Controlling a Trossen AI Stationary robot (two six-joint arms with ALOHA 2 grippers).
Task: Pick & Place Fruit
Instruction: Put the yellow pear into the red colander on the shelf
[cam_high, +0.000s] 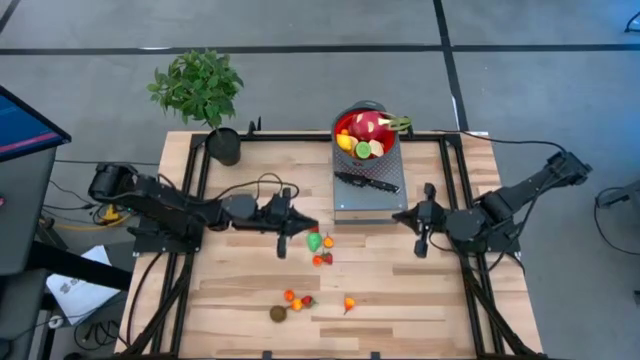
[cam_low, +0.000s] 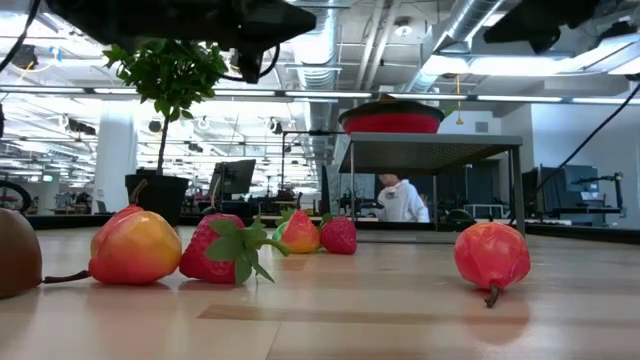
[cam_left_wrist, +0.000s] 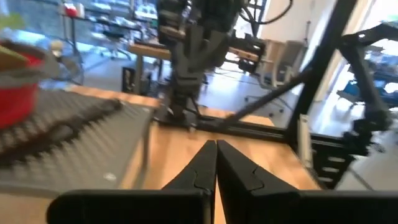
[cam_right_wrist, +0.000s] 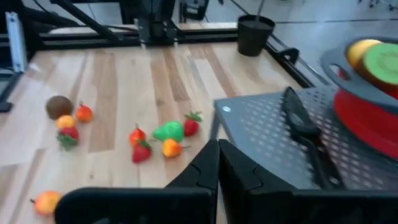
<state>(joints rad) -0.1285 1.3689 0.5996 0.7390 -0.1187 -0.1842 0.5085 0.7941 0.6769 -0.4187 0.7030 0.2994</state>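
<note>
Small toy fruits lie loose on the wooden table: a green one (cam_high: 315, 241) with orange and red ones beside it, and nearer the front edge a cluster (cam_high: 294, 298), a brown one (cam_high: 278, 313) and an orange-red one (cam_high: 349, 303). More fruit, a pink-red dragon fruit (cam_high: 366, 126) among it, fills the red bowl (cam_high: 347, 124) on the grey perforated stand (cam_high: 352, 205). My left gripper (cam_high: 312, 229) is shut and holds nothing; it hangs level just above and to the left of the green fruit. My right gripper (cam_high: 400, 216) is also shut on nothing, at the stand's near right corner.
A black-handled knife (cam_high: 368, 182) lies on the stand in front of the bowl. A potted plant (cam_high: 205, 95) stands at the far left corner. A black frame rail (cam_high: 300, 137) borders the table. Bare wood lies to the right of the fruit (cam_high: 420, 290).
</note>
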